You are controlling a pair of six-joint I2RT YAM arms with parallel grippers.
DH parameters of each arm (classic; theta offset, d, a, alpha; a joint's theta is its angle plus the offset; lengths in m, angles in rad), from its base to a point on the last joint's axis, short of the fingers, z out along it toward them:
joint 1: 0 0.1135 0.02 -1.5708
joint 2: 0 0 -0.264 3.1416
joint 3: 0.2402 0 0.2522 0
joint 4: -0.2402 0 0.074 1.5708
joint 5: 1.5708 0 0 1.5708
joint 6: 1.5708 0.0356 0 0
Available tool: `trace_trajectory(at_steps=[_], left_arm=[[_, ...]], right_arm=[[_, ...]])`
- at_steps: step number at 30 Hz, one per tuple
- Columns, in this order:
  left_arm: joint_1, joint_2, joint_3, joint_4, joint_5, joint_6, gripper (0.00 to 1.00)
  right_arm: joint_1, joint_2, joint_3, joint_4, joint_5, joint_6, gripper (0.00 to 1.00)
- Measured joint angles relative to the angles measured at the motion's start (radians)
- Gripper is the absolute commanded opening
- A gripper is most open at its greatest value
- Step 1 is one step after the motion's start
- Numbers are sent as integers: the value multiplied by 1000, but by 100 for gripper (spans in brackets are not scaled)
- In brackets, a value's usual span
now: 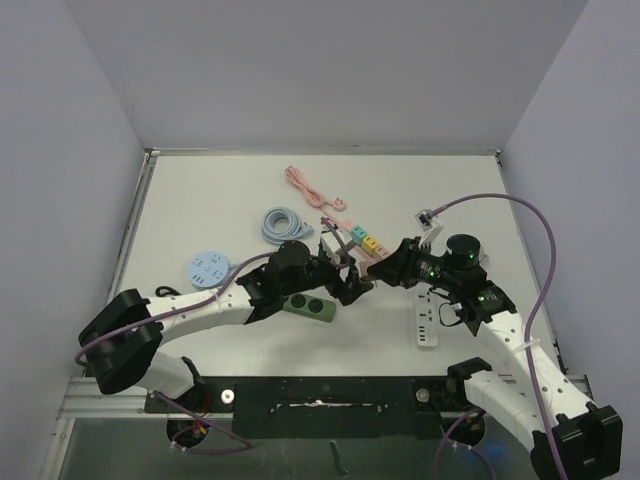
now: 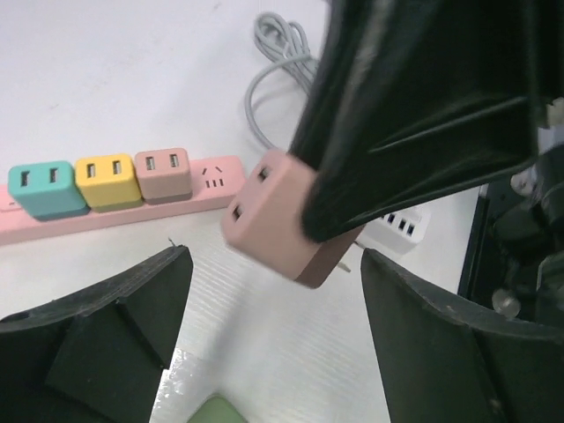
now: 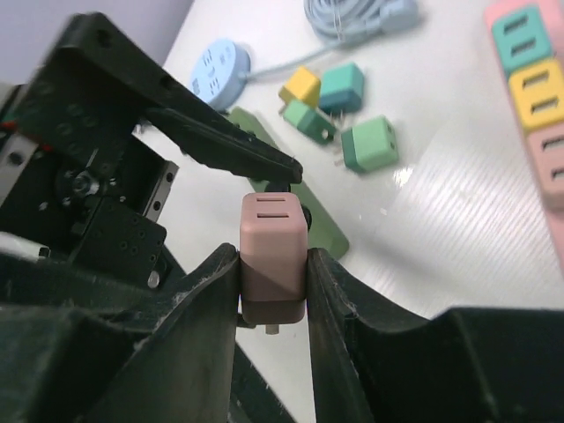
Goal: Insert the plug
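Observation:
The plug (image 3: 273,251) is a pink cube with two slots on its top face, and a metal prong shows below it. My right gripper (image 3: 273,264) is shut on it, one finger on each side. In the left wrist view the same plug (image 2: 273,216) hangs tilted above the table in the right arm's black fingers (image 2: 414,106). My left gripper (image 2: 275,282) stands open just below it and holds nothing. The pink power strip (image 2: 115,211) lies behind, with teal, yellow and pink cubes plugged in and one free socket (image 2: 211,176). From above, both grippers meet at mid-table (image 1: 362,275).
A green power strip (image 1: 308,307) lies under the left arm and a white one (image 1: 427,322) under the right arm. A round blue socket (image 1: 207,269), a coiled blue cable (image 1: 283,222) and a pink cable (image 1: 310,185) lie farther back. Several loose cubes (image 3: 342,86) lie near the green strip.

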Motion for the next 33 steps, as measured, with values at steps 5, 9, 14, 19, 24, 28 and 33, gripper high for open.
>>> trace_trajectory(at_steps=[5, 9, 14, 19, 24, 28, 33], left_arm=[[79, -61, -76, 104, 3, -262, 75], [121, -95, -110, 193, 44, -444, 69], [124, -95, -111, 308, 121, -592, 65], [137, -95, -110, 406, 165, -699, 51], [159, -75, -110, 507, 228, -782, 36], [174, -59, -111, 546, 280, -808, 22], [180, -58, -111, 574, 314, -807, 1]], right_arm=[[0, -63, -14, 153, 40, 0, 5], [1, -75, -16, 281, 39, 13, 6], [7, -72, -17, 382, -1, 56, 6], [21, -72, -24, 468, -61, 101, 6], [30, -73, -24, 520, -107, 125, 6], [32, -77, -24, 548, -120, 139, 9], [34, -90, -24, 553, -133, 146, 17]])
